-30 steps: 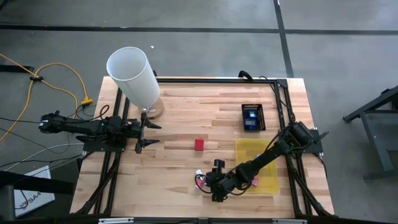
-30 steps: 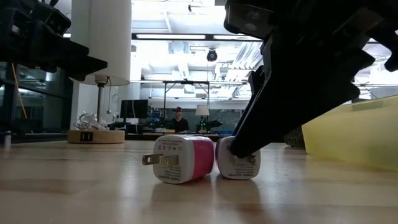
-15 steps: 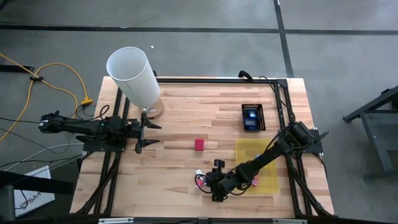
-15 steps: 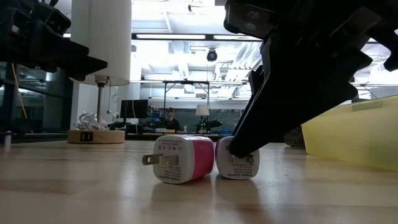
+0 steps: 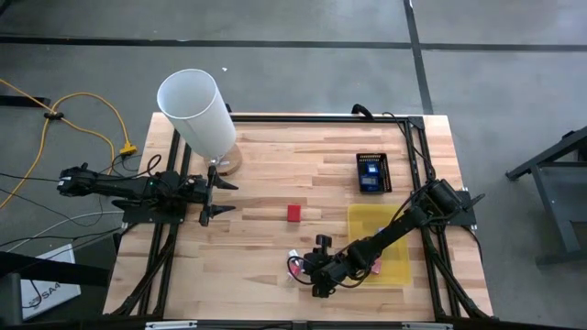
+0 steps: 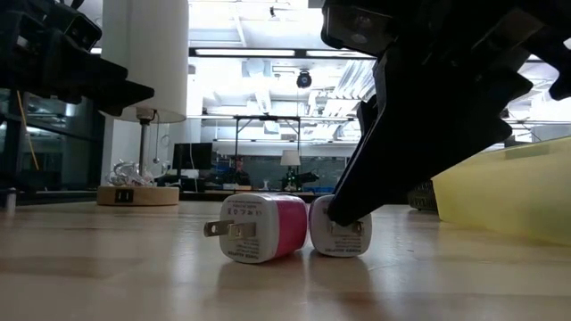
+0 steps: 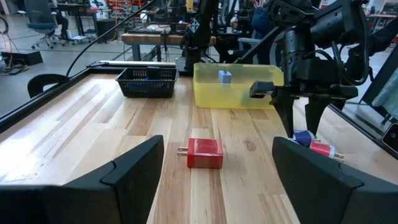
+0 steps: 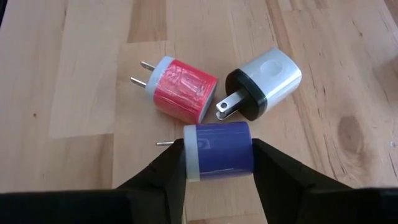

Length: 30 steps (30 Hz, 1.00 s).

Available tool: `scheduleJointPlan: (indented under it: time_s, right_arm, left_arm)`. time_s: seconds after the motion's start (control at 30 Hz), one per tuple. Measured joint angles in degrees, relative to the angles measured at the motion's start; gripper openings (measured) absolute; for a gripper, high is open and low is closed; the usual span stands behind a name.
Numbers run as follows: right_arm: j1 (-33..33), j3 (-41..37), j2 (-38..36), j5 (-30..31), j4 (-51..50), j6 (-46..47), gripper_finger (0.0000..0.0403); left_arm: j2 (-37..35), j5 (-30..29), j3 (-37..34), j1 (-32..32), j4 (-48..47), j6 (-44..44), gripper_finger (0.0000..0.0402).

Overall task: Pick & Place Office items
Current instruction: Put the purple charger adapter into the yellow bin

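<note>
Almost nothing has moved in the last second: the right gripper has finished drawing its fingers in and now pinches a blue plug by its two flat sides, low over the table's near edge, just beside the yellow tray. With the grip apparently made, the likely next step is lifting the plug across into the tray. Two more plugs lie touching or nearly touching the held one: a pink one with bare metal prongs and a white one with a black face. All are small, rounded, glossy plastic blocks. A red plug sits alone mid-table. The tray is translucent, thin-walled plastic and already holds a small blue block. The table is pale, striped wood. The left gripper waits, fingers spread wide, at the left near a tall white cylinder. A black mesh basket stands beyond the tray.
</note>
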Motion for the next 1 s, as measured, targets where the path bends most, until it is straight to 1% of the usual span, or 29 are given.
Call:
scheduleJointPlan:
  time_s: [0.27, 0.5, 0.63, 0.73, 1.0]
  right_arm:
    - [0.0, 0.0, -1.6, 0.2, -0.7, -0.5, 0.0145]
    - [0.0, 0.0, -7.6, 4.8, -2.4, -4.8, 0.0145]
    - [0.0, 0.0, -10.2, 7.9, -3.8, -5.0, 0.0145]
    - [0.0, 0.0, -11.2, 9.0, -4.1, -5.0, 0.0145]
    - [0.0, 0.0, -11.5, 9.2, -4.9, -5.0, 0.0145]
  left_arm:
    - [0.0, 0.0, 0.0, 0.0, 0.0, 0.0, 0.0293]
    - [0.0, 0.0, 0.0, 0.0, 0.0, 0.0, 0.0293]
    - [0.0, 0.0, 0.0, 0.0, 0.0, 0.0, 0.0293]
    - [0.0, 0.0, 0.0, 0.0, 0.0, 0.0, 0.0293]
    - [0.0, 0.0, 0.0, 0.0, 0.0, 0.0, 0.0293]
